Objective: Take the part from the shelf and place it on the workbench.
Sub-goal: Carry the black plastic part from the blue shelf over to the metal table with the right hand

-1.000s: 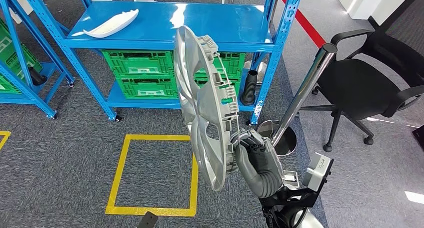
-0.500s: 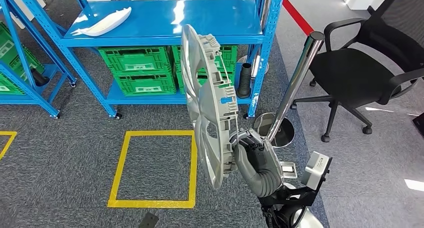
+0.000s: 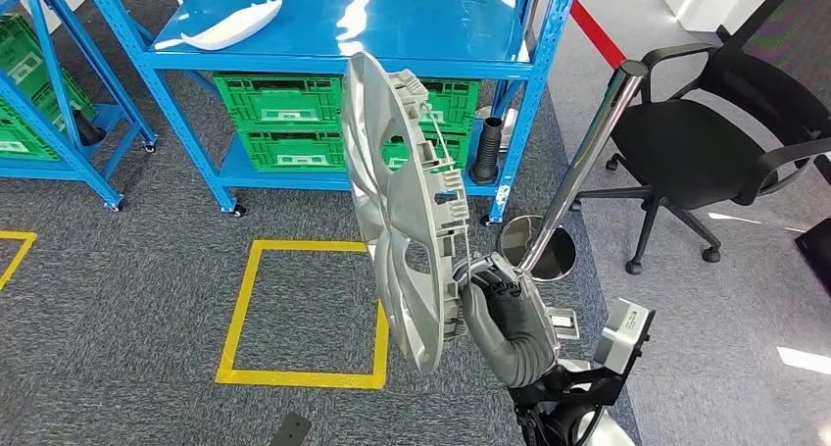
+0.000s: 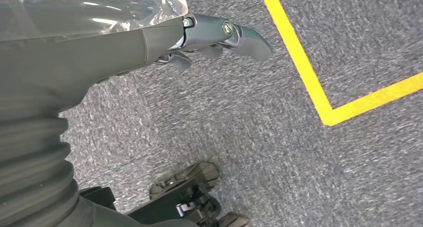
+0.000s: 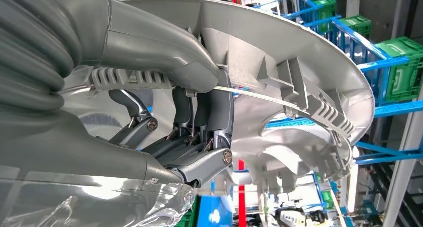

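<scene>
1. The right hand (image 3: 500,304) grips a silver wheel cover (image 3: 397,211) by its lower rim, holding it up on edge in front of the robot, clear of the floor.
2. The cover's top edge overlaps the front lip of a blue shelf (image 3: 343,29) in the head view; a white curved part (image 3: 235,23) lies on that shelf's top board, with green crates (image 3: 279,123) below.
3. Grey carpet lies open to the left of the cover, marked by a yellow taped square (image 3: 304,314).
4. To the right stand a chrome post (image 3: 578,176) and a black office chair (image 3: 706,152), both near the right arm.
5. The right wrist view shows the thumb and fingers (image 5: 199,137) clamped on the cover's ribbed inner rim.
6. The left wrist view shows the left hand (image 4: 219,35) above carpet, fingers extended, holding nothing.
</scene>
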`<control>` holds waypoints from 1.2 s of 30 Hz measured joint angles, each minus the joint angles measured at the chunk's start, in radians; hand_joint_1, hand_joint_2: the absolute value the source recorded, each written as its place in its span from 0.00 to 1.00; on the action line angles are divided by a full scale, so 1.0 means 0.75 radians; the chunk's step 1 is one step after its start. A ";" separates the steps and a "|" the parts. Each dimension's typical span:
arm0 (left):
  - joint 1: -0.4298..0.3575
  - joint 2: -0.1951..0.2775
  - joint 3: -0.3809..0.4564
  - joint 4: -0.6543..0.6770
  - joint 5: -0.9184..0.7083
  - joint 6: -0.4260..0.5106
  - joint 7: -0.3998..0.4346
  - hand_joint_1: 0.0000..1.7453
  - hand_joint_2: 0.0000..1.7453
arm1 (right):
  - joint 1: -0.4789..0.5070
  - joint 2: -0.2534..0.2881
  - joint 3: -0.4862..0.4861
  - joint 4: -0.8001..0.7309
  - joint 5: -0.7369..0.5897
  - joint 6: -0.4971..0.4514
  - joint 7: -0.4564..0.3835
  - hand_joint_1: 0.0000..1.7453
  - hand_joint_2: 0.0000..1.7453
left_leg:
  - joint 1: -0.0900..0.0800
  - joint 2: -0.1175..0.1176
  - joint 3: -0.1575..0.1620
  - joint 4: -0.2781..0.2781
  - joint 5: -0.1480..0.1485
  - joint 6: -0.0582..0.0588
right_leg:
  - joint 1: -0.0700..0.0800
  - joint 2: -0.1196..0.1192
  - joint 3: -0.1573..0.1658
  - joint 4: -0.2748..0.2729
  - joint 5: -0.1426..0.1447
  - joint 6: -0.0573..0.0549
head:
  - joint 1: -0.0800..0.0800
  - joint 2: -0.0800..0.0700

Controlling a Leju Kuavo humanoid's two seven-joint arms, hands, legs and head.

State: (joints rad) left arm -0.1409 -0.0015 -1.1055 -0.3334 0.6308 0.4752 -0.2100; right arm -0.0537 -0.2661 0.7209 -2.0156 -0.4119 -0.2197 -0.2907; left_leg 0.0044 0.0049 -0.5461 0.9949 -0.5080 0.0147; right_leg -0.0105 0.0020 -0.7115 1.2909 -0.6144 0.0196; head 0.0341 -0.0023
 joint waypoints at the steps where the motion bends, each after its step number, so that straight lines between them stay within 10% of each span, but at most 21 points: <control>1: 0.000 0.000 0.000 0.000 0.002 0.000 0.000 0.00 1.00 | 0.000 0.000 0.000 0.000 0.000 0.000 0.000 1.00 1.00 | -0.002 0.000 -0.011 0.004 0.005 0.000 | 0.000 0.000 0.007 0.019 0.004 0.000 | 0.000 0.000; 6: 0.000 -0.001 0.000 0.000 0.006 0.000 0.000 0.00 1.00 | -0.002 -0.001 0.000 0.000 0.020 -0.010 -0.002 1.00 1.00 | -0.009 -0.001 -0.045 0.028 0.019 -0.017 | 0.007 0.000 0.240 -0.332 0.114 -0.025 | 0.001 0.000; 11: 0.000 -0.002 0.000 0.000 0.007 0.000 0.000 0.00 1.00 | -0.003 -0.002 0.000 -0.001 0.040 -0.019 -0.003 1.00 1.00 | -0.007 -0.004 -0.069 0.065 -0.005 -0.059 | 0.001 -0.001 0.239 -0.378 0.128 -0.062 | -0.004 0.000; 15: 0.001 -0.001 0.000 0.001 0.008 0.000 0.000 0.00 1.00 | -0.003 -0.002 0.001 0.000 0.046 -0.024 -0.003 1.00 1.00 | 0.004 -0.005 -0.175 0.361 -0.163 -0.086 | -0.002 -0.013 0.224 -0.376 0.140 -0.076 | -0.013 0.000; 17: 0.002 -0.001 0.000 0.001 0.009 0.000 0.000 0.00 1.00 | -0.003 -0.002 0.001 0.000 0.052 -0.027 -0.003 1.00 1.00 | 0.008 -0.004 -0.165 0.372 -0.134 -0.090 | -0.002 -0.023 0.219 -0.369 0.140 -0.076 | -0.013 0.000; 21: -0.003 -0.001 0.000 0.001 0.009 0.000 0.001 0.00 1.00 | -0.003 -0.001 0.001 0.000 0.056 -0.032 -0.003 1.00 1.00 | -0.003 0.052 -0.018 0.071 -0.001 -0.073 | 0.003 -0.055 0.215 -0.360 0.133 -0.058 | -0.015 0.000; 26: -0.005 0.000 0.000 0.001 0.009 0.001 0.004 0.00 1.00 | -0.005 -0.002 0.001 0.000 0.057 -0.033 -0.003 1.00 1.00 | -0.004 0.025 -0.018 0.014 0.004 -0.024 | 0.007 -0.073 0.195 -0.330 0.109 -0.024 | -0.014 0.000; 31: -0.004 -0.001 0.000 0.001 0.009 0.001 0.004 0.00 1.00 | -0.004 -0.002 0.001 0.004 0.059 -0.033 -0.003 1.00 1.00 | -0.002 -0.030 -0.029 0.011 0.015 -0.004 | 0.002 -0.013 0.043 0.003 -0.035 -0.012 | -0.002 0.000; 36: -0.007 -0.001 0.000 0.000 0.010 0.002 0.006 0.00 1.00 | -0.005 -0.002 0.001 0.006 0.059 -0.033 -0.002 1.00 1.00 | -0.003 -0.104 -0.044 0.037 0.013 -0.018 | -0.002 0.068 0.176 -0.294 0.141 -0.027 | -0.004 0.000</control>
State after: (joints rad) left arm -0.1465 -0.0025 -1.1054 -0.3332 0.6384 0.4765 -0.2058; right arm -0.0572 -0.2675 0.7218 -2.0108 -0.3674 -0.2447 -0.2924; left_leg 0.0021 -0.0734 -0.5790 1.0228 -0.4985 0.0009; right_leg -0.0123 0.0534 -0.5798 1.0705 -0.5088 -0.0006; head 0.0307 -0.0023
